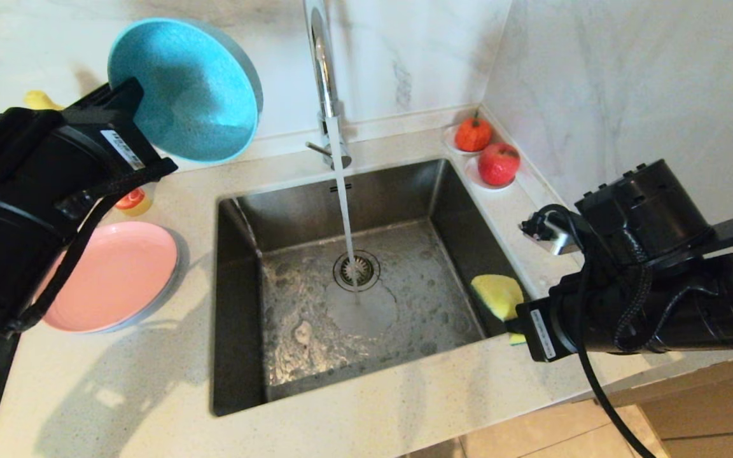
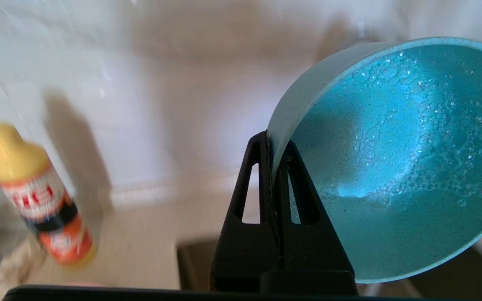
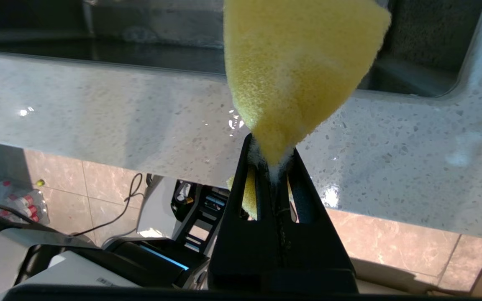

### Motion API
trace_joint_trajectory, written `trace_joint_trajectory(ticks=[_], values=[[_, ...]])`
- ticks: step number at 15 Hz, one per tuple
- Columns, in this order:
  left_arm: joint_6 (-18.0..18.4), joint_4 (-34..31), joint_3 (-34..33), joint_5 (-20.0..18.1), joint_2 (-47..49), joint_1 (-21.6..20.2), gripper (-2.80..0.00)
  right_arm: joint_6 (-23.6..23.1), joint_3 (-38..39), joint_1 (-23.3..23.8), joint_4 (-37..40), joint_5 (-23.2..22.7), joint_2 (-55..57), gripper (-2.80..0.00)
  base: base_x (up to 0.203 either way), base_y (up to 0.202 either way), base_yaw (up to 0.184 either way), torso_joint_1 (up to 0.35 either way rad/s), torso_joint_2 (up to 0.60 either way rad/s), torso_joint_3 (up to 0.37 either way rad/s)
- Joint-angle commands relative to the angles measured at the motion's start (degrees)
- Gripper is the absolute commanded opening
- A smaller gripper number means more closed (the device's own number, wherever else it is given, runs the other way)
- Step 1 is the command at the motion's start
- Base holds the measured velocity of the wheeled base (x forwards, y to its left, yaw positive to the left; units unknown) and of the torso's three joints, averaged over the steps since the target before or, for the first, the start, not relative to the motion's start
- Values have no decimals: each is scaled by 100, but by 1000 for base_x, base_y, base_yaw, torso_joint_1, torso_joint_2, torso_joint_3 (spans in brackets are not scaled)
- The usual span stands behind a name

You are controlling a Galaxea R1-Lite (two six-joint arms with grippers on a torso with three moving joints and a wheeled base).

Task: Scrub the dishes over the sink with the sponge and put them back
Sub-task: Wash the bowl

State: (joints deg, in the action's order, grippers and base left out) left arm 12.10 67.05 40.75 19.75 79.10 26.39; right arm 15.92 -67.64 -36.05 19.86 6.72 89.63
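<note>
Teal-blue bowl [image 2: 391, 167], soapy inside, hangs tilted above the counter left of the sink [image 1: 239, 305], pinched at its rim by the left gripper [image 2: 272, 167], whose fingers are clamped tight on the thin wall; I judge that wet rim could slip and drop onto the pink plate [image 1: 118, 273] below. A detergent bottle [image 2: 36, 196] stands near, and the running faucet [image 1: 325, 83] sits between the arms. The right gripper [image 3: 272, 167] squeezes the yellow sponge [image 3: 295, 71] at the sink's right edge.
</note>
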Motion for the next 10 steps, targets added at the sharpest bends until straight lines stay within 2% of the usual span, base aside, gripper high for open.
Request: trace_joint_trajectory(ticks=[1,3,4,6,10], values=[[-116,-1298,72,-87,-544,169,-280,8,-165,-47,217,-84,-217,-280,0,0,0,0,0,0],[-334,-2451,188,-313,-808,328,-280,41,-437,-51,551,-551,-428,-280,0,0,0,0,0,0],[-541,-2792,279,-439,-874,450,-280,57,-604,-51,796,-792,-517,-280,0,0,0,0,0,0],[-586,-2941,324,-486,-843,614,-280,193,-1012,-51,1217,-1195,-627,-280,0,0,0,0,0,0],[-595,-3248,214,-404,-735,1306,-280,585,-2031,-51,2221,-2281,-710,-280,0,0,0,0,0,0]])
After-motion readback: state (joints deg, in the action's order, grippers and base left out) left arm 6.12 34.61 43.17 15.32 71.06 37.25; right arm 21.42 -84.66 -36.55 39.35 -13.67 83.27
